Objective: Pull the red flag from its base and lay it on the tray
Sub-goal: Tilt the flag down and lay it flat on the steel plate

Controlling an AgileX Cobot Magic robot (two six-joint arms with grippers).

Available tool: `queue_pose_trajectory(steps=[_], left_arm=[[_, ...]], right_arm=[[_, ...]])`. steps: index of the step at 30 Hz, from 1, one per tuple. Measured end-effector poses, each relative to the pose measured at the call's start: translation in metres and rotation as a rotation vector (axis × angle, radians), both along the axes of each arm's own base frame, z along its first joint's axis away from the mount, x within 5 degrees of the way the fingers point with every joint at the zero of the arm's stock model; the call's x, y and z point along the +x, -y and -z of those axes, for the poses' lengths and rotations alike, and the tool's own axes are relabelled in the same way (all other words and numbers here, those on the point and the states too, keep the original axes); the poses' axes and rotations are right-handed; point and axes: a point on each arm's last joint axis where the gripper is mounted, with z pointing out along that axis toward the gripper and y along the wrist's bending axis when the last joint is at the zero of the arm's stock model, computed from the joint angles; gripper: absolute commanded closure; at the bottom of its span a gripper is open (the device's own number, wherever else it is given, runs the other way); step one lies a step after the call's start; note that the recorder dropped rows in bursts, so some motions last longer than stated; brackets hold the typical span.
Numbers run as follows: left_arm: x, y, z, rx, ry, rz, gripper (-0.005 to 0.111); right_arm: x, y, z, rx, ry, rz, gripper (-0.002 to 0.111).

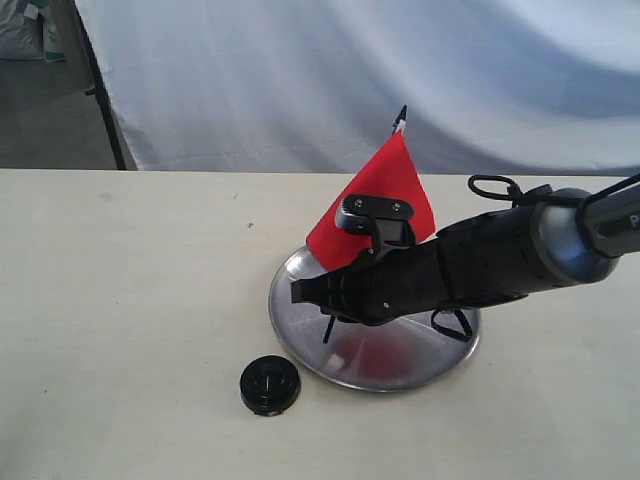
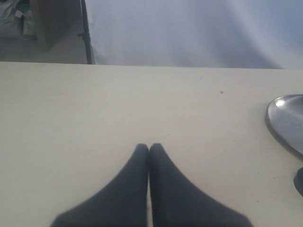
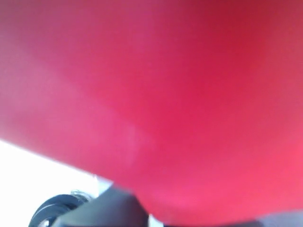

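Right gripper (image 1: 305, 291) clamps the red flag (image 1: 385, 190) by its stick, tilted over the tray (image 1: 300, 345) — the base (image 1: 269, 384) sits just near-left of it. Left gripper (image 2: 149, 147) — jaws pressed together, holding nothing.

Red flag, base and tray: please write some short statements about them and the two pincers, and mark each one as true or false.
1. The red flag is out of the base. True.
2. The base sits on the tray. False: it stands on the table, beside the tray.
3. The left pincer is open. False: it is shut and empty.
4. The right pincer holds the red flag tilted above the tray. True.
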Motion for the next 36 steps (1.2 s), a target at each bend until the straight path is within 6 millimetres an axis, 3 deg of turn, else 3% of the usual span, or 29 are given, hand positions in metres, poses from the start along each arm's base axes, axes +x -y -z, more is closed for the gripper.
queue_pose_trajectory(steps=[6,8,21,24,26,27,29,33,36], left_arm=[[0.000,0.000,0.000,0.000,0.000,0.000,0.107],[0.000,0.000,0.000,0.000,0.000,0.000,0.107],[0.000,0.000,0.000,0.000,0.000,0.000,0.107],[0.000,0.000,0.000,0.000,0.000,0.000,0.107],[0.000,0.000,0.000,0.000,0.000,0.000,0.107],[0.000,0.000,0.000,0.000,0.000,0.000,0.107],[0.000,0.000,0.000,0.000,0.000,0.000,0.107],[0.000,0.000,0.000,0.000,0.000,0.000,0.107],[0.000,0.000,0.000,0.000,0.000,0.000,0.107]], right_arm=[[-0.001,-0.001,0.000,-0.001,0.002,-0.020,0.062],[-0.001,-0.001,0.000,0.000,0.002,-0.025,0.054],[-0.001,-0.001,0.000,0.002,0.002,-0.027,0.054],[-0.002,-0.002,-0.001,0.015,-0.005,-0.039,0.061],[-0.004,-0.004,-0.001,0.037,-0.015,-0.062,0.075],[-0.006,-0.006,-0.002,0.052,-0.022,-0.076,0.096],[-0.010,-0.010,-0.004,0.100,-0.042,-0.129,0.108],[-0.018,-0.015,-0.010,0.141,-0.039,-0.250,0.109],[-0.026,-0.014,-0.040,0.168,0.010,-0.333,0.109]])
